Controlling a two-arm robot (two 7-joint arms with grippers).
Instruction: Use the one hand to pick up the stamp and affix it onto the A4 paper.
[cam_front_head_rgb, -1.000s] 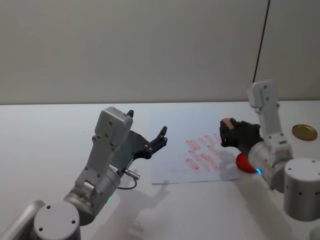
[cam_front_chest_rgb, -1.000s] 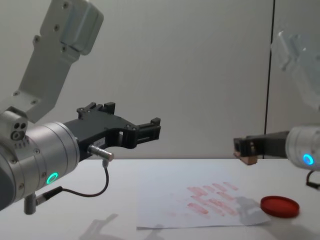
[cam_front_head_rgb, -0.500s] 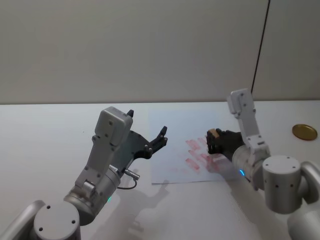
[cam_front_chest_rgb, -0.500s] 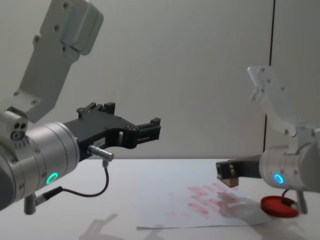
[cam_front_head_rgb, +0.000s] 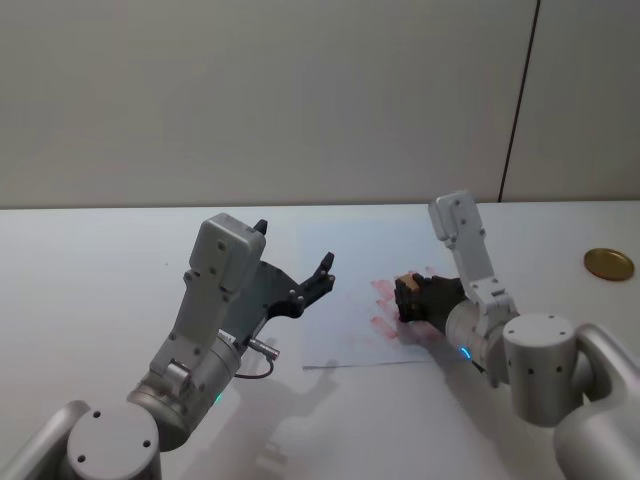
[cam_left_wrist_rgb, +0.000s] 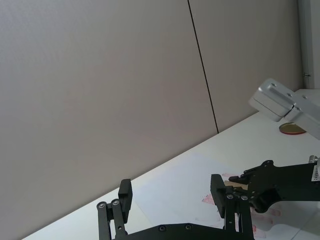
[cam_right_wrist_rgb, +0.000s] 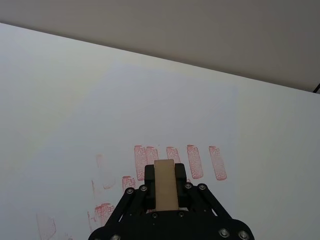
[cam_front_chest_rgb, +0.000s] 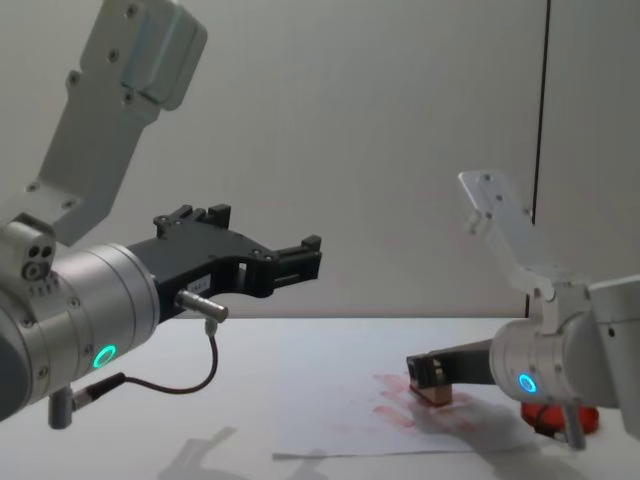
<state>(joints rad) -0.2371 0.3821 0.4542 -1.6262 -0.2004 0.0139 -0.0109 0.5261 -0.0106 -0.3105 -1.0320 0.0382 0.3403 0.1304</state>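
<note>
While clamping the stamp (cam_front_head_rgb: 406, 285) between its fingers, the right tool (cam_front_head_rgb: 406, 298) is hovering low over the red marks (cam_right_wrist_rgb: 195, 161) on the A4 paper (cam_front_head_rgb: 340, 260); can't tell if the stamp is touching the sheet. Left tool (cam_front_head_rgb: 293, 250) is hanging spread open above the counter (cam_front_head_rgb: 80, 260), by the paper's left edge. Red ink pad (cam_front_chest_rgb: 590, 420) is sitting behind the right wrist.
</note>
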